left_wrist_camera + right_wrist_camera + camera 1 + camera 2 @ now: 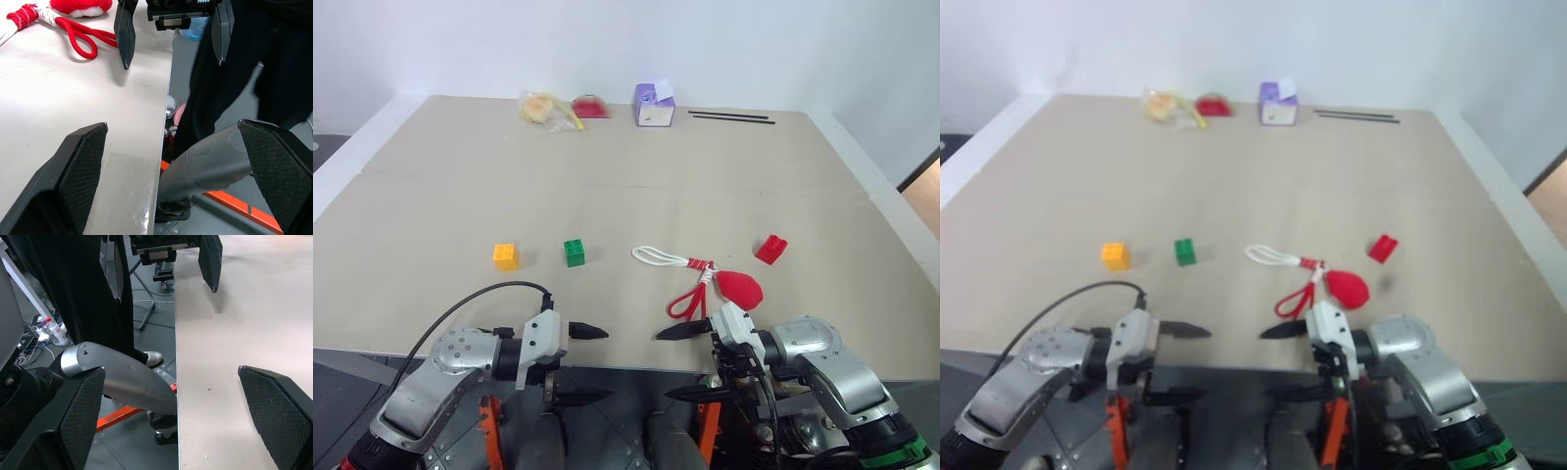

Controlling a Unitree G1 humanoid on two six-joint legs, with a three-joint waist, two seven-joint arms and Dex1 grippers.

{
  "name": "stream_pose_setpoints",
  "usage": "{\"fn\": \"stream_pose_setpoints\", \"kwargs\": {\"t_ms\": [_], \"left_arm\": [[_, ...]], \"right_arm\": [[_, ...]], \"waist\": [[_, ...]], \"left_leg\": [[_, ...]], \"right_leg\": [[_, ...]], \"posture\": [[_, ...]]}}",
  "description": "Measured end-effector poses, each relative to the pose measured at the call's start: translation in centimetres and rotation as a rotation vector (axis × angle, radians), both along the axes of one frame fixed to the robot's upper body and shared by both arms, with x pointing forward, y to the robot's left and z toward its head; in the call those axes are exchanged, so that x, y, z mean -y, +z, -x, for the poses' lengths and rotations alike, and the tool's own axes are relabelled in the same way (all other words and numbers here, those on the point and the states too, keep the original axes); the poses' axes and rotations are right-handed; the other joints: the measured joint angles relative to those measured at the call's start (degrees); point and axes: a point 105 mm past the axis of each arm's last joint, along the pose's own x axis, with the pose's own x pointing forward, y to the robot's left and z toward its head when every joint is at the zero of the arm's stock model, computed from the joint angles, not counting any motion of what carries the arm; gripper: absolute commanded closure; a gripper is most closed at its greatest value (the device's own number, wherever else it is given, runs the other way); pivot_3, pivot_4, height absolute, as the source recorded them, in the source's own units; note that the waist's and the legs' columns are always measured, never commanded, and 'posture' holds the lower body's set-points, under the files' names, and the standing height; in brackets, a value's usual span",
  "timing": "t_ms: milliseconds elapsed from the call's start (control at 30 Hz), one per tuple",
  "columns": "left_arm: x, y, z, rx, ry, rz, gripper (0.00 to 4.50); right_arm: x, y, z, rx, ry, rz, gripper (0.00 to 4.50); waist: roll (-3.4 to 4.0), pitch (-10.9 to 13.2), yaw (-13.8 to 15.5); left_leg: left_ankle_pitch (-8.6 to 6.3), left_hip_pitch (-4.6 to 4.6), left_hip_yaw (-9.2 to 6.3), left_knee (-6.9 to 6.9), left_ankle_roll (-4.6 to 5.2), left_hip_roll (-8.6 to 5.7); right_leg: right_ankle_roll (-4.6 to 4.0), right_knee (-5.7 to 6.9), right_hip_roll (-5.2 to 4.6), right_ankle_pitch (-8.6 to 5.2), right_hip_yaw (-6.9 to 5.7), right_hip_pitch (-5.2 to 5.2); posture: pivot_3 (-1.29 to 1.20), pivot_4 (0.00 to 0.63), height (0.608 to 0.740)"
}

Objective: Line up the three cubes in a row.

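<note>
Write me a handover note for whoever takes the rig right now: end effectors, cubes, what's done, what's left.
Left end effector: open, empty, at the table's near edge, pointing inward.
Right end effector: open, empty, at the near edge opposite the left one.
Yellow cube and green cube: close side by side, left of centre.
Red cube: far to the right, turned askew; a rope toy lies between it and the green cube.
Done: nothing gripped; yellow and green roughly level.
Left: probably bring the red cube over beside the green one, clear of the toy, and square the row.
</note>
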Motion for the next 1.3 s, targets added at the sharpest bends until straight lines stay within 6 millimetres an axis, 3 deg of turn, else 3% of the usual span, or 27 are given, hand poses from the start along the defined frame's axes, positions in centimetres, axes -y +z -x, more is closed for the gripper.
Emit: {"fn": "stream_pose_setpoints", "kwargs": {"t_ms": [367,733,867,967,1067,1167,1300], "left_arm": [[0.1,-0.1,-0.3,0.001,0.004,0.007,0.07],[0.5,0.2,-0.4,0.002,0.012,0.033,0.07],[1.6,2.5,-2.8,0.028,0.099,0.137,0.07],[1.9,5.4,-5.6,0.083,0.218,0.230,0.07],[2.1,6.9,-7.0,0.102,0.292,0.295,0.07],[2.8,8.0,-8.0,0.106,0.337,0.354,0.07],[3.7,8.8,-8.3,0.122,0.335,0.384,0.07]], "right_arm": [[0.9,-0.5,2.5,-0.054,0.102,0.040,0.00],[0.8,-0.2,2.4,-0.029,0.079,0.020,0.00],[0.7,1.6,0.2,0.040,-0.030,-0.026,0.00],[1.3,4.0,-3.7,0.114,-0.205,-0.046,0.00],[2.4,5.4,-6.5,0.118,-0.348,-0.023,0.00],[4.6,7.3,-9.2,0.129,-0.503,0.045,0.00],[8.4,8.1,-10.6,0.122,-0.661,0.201,0.00]], "waist": [[-0.01,0.0,0.1],[-0.02,0.0,0.0],[-0.04,0.0,0.1],[-0.04,0.0,0.0],[-0.04,0.0,0.0],[-0.04,0.0,0.1],[-0.04,0.0,0.5]], "left_leg": [[0.00,0.03,0.02,0.01,0.00,0.00],[-0.01,0.08,0.03,0.11,-0.01,0.00],[0.01,0.07,0.02,0.17,0.00,-0.01],[0.06,0.07,0.02,0.27,0.08,-0.02],[0.14,0.12,0.02,0.29,0.19,-0.02],[0.19,0.04,0.02,0.27,0.28,-0.03],[0.08,-0.05,0.01,0.11,0.35,-0.08]], "right_leg": [[-0.17,0.00,0.00,-0.10,0.00,0.02],[-0.18,0.00,-0.01,-0.11,0.00,-0.02],[-0.18,0.00,-0.01,-0.10,0.00,0.04],[-0.24,0.00,0.00,-0.07,0.00,0.22],[-0.23,0.01,0.01,-0.06,0.00,0.33],[-0.19,0.01,0.02,-0.03,0.00,0.33],[0.00,0.01,0.02,-0.13,0.01,0.31]], "posture": [[0.00,0.150,0.740],[0.00,0.150,0.740],[0.00,0.150,0.740],[0.00,0.150,0.740],[0.00,0.150,0.740],[0.00,0.150,0.740],[0.00,0.150,0.740]]}}
